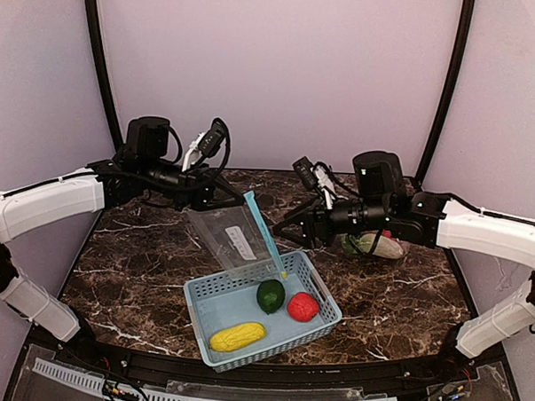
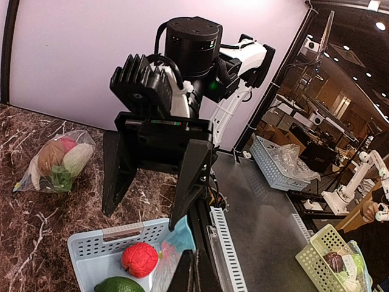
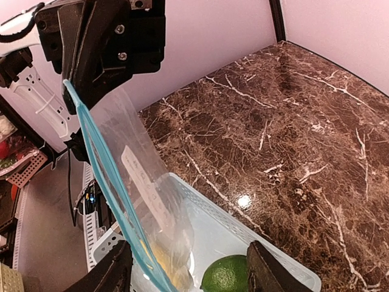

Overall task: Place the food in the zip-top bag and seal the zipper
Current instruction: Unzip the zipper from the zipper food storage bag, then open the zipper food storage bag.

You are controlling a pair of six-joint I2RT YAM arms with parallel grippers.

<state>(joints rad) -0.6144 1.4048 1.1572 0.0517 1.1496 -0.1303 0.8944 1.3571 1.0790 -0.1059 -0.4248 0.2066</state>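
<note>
My left gripper [image 1: 205, 198] [image 2: 197, 271] is shut on the top corner of the clear zip-top bag [image 1: 233, 239] [image 3: 137, 176]. The bag hangs open, its blue zipper strip [image 3: 97, 158] slanting down into the light blue basket [image 1: 208, 297]. In the basket lie the food pieces: yellow corn [image 1: 237, 336], a dark green round fruit [image 1: 270, 296] [image 3: 228, 275] and a small red fruit [image 1: 303, 306] [image 2: 140, 258]. My right gripper [image 1: 288, 235] [image 3: 191, 274] stands open beside the bag's mouth, over the basket's far edge, holding nothing.
Behind the right arm, at the back right of the marble table [image 1: 141, 257], lies a second clear bag with food in it [image 1: 374, 245] [image 2: 55, 161]. The table's black front rail [image 1: 269, 369] runs just below the basket.
</note>
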